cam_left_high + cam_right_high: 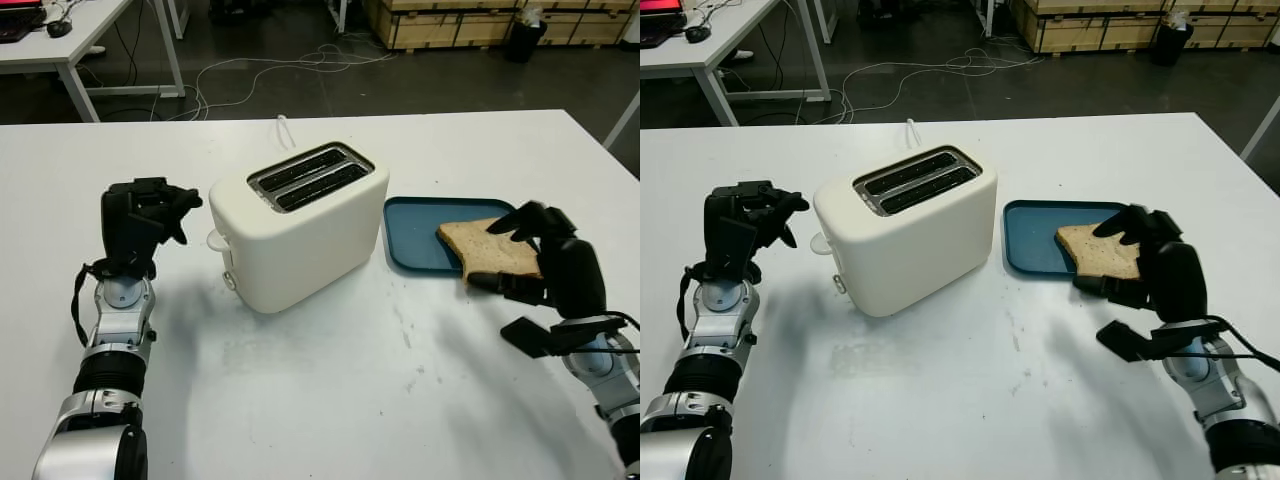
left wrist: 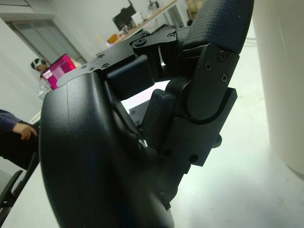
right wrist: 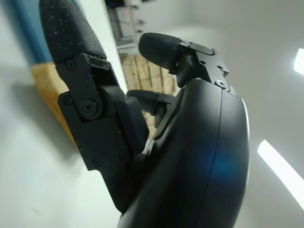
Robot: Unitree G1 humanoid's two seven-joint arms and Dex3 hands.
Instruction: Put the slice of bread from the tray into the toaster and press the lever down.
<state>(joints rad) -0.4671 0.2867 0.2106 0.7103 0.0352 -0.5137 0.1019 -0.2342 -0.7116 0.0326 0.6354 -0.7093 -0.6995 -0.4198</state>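
The right hand [image 1: 520, 262] is opening at the bread [image 1: 487, 250] on the tray [image 1: 420, 233] beside the toaster [image 1: 300, 222], with the curled, empty left hand [image 1: 145, 220] idle beyond the toaster.

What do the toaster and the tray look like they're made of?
Toaster: probably smooth cream plastic, going by its soft satin sheen and rounded moulded corners, with a shiny metal plate around the slots. Tray: likely matte blue plastic with a low moulded rim, though painted metal can't be ruled out.

Bread [image 1: 490, 250] on tray [image 1: 415, 235], right of toaster [image 1: 300, 225]
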